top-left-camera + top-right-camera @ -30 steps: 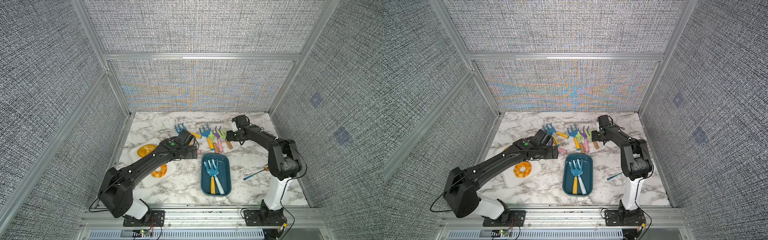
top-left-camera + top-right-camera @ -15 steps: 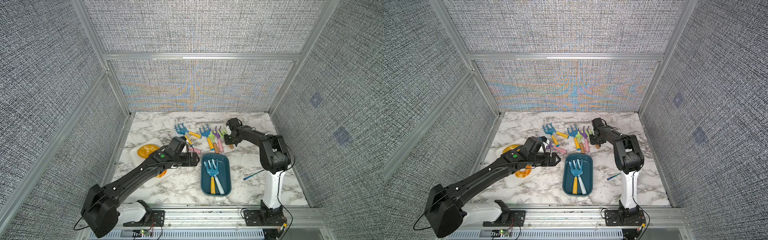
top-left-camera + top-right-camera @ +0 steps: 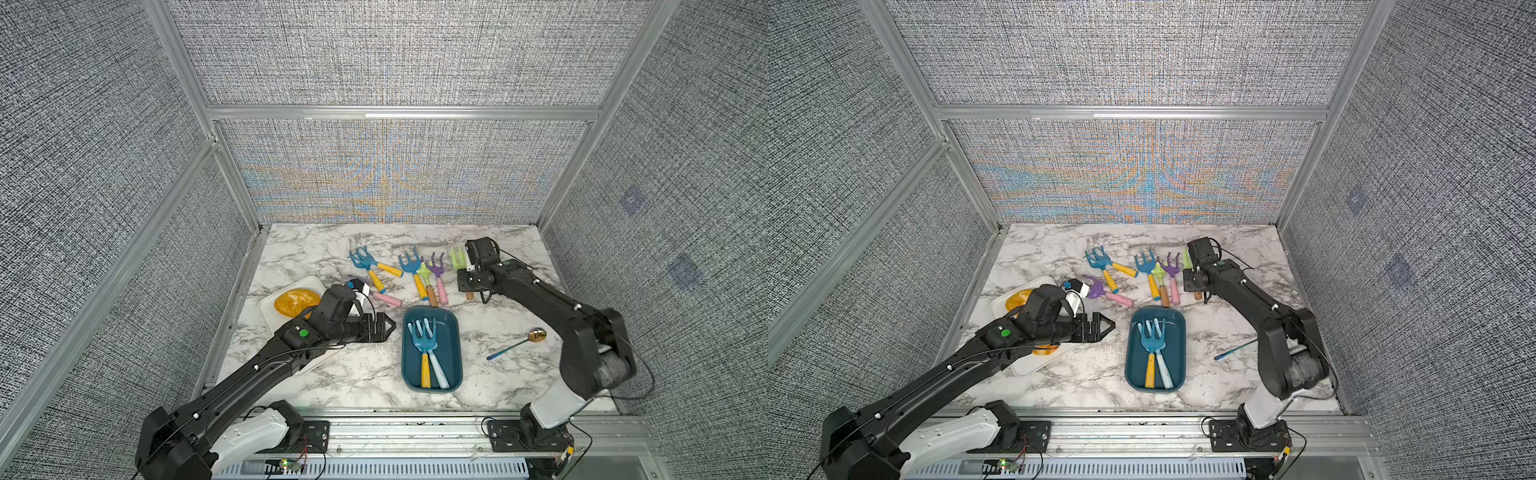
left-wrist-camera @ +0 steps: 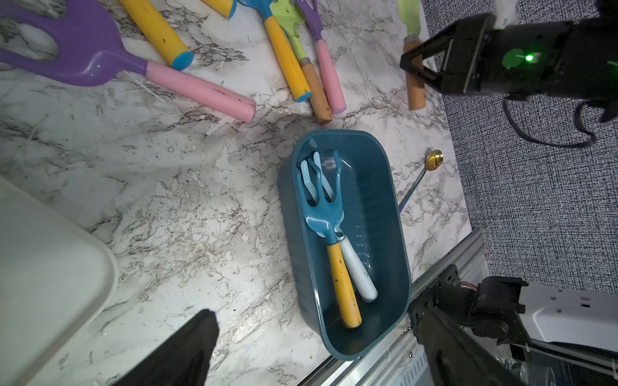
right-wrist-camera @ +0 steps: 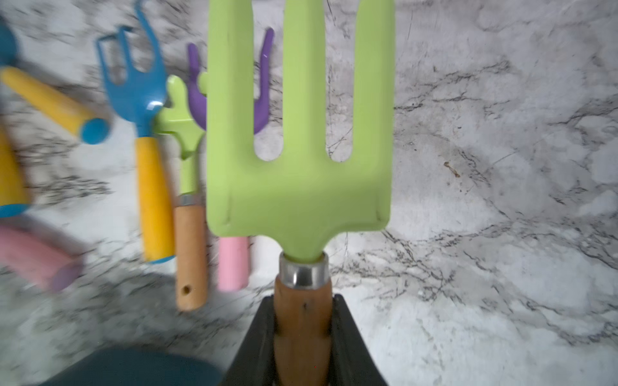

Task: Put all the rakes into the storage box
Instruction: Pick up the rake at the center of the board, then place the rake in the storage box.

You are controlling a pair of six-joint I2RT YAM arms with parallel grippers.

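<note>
Clearly, in both top views the right claw (image 3: 468, 282) held the green rake (image 3: 457, 258) at the far right of the counter (image 3: 316, 249). Its long axis ran about parallel to the storage box (image 3: 451, 345), which lay nearer the robot's base and slightly to the left, while the left claw (image 3: 388, 328) stood wide and empty beside it. In the left wrist view the box held two rakes (image 4: 326, 214), with six loose tools (image 4: 200, 90) and one spoon (image 4: 434, 159) on the counter; in the right wrist view the jaws were narrow on the wooden handle (image 5: 302, 317).
</note>
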